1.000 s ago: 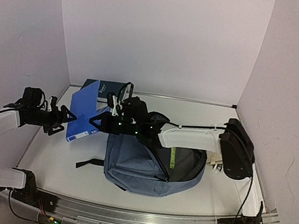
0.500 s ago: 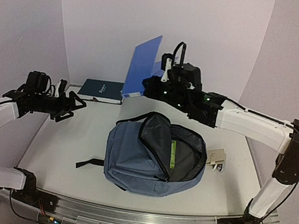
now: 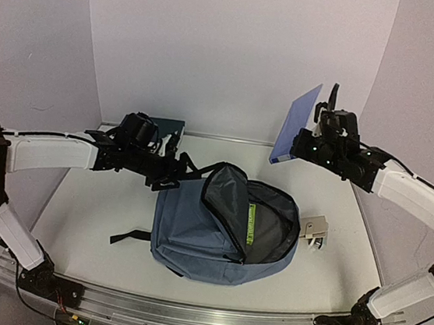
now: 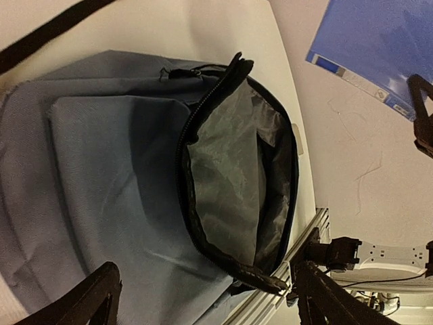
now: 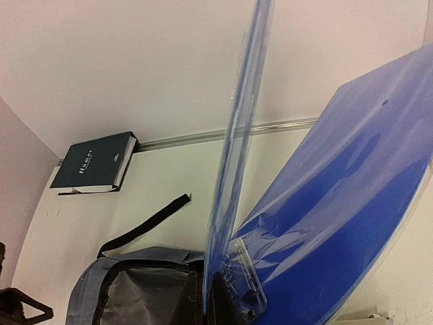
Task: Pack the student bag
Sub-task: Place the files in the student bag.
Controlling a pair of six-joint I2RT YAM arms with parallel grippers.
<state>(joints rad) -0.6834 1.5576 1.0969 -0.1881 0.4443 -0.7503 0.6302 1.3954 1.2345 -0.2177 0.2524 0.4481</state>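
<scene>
Large slate-blue fabric backpack [image 3: 193, 238] lies flat at the centre of the white tabletop [image 3: 93, 219], with its main compartment unzipped, the flap raised and grey lining exposed. Left hand [image 3: 175, 175] is at the bag's 10 o'clock edge, fingers spread wide and gripping nothing; contact with the fabric cannot be determined. Right hand [image 3: 315, 146] is raised above the tabletop at 1 o'clock, pinching the lower edge of a flat bright-blue plastic folder [image 3: 296, 124], which stands tilted upright. Dark teal hardcover book [image 3: 170, 125] lies at 11 o'clock by the back wall. Small beige object [image 3: 315, 229] sits just beside the bag at 3 o'clock; type not determinable
</scene>
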